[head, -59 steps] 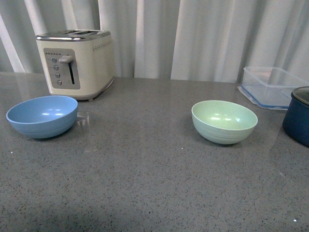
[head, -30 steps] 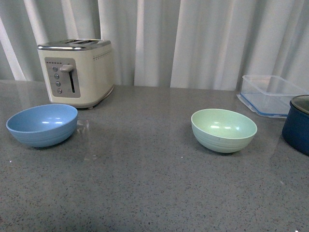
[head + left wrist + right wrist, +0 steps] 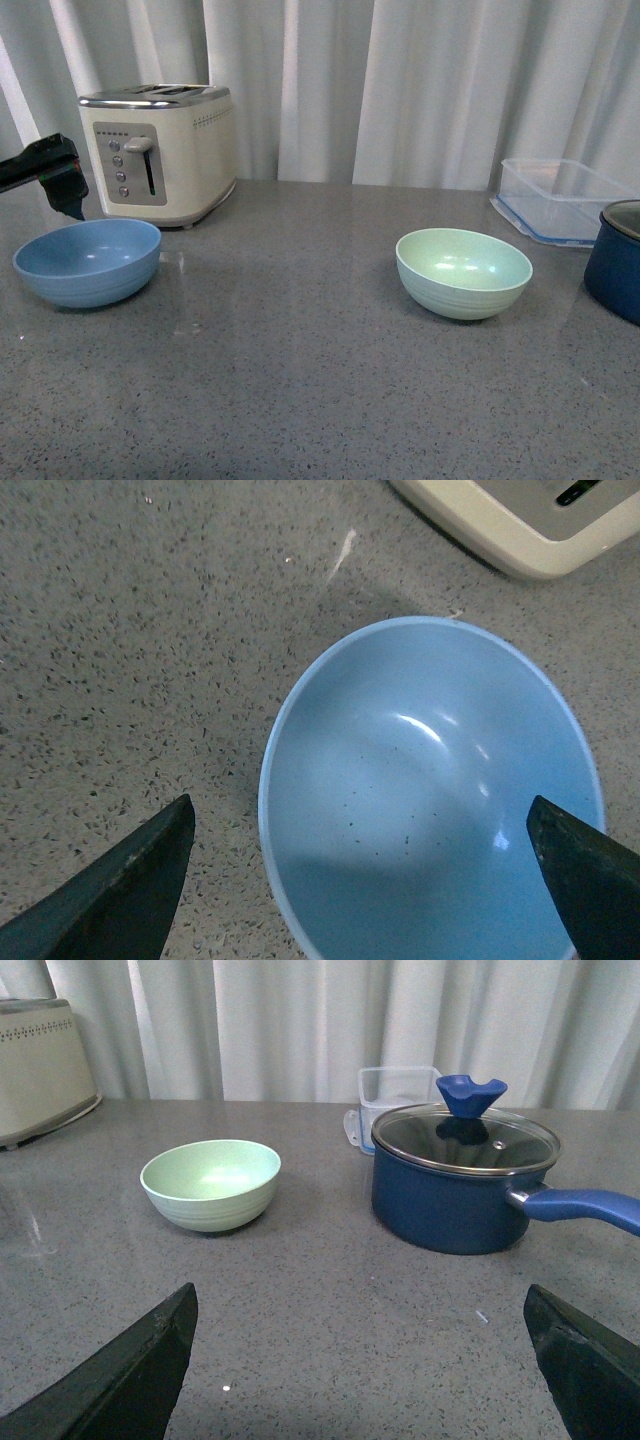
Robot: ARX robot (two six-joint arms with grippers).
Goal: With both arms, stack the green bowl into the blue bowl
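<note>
Spreading under everything, the grey speckled counter [image 3: 300, 400] carries the two bowls well apart, one toward each arm's side. I judge that spacing is why the job calls for both arms. At the back left stands the cream toaster [image 3: 160, 150], just behind the blue bowl. On the far right are the navy pot [image 3: 455, 1190] and the clear container [image 3: 560, 195], both clutter to steer round rather than use.

The blue bowl [image 3: 88, 260] and the green bowl [image 3: 463, 272] both sit upright, mouths up and empty. That suits nesting, since they look the same size (one should drop straight into the other).

The left claw [image 3: 360, 880] is spread wide and holds nothing. Its wrist camera looks down into the blue bowl, with one finger out past the rim over bare counter and the other over the opposite rim. So the bowl lies directly beneath and between the fingers, and I see no contact. My reading is that it is lining up to take or steady that bowl.

The right claw [image 3: 365, 1370] is equally wide and empty, held low over the counter. The green bowl sits well ahead of it, off toward one finger rather than centred, with the pot close on the other side.
</note>
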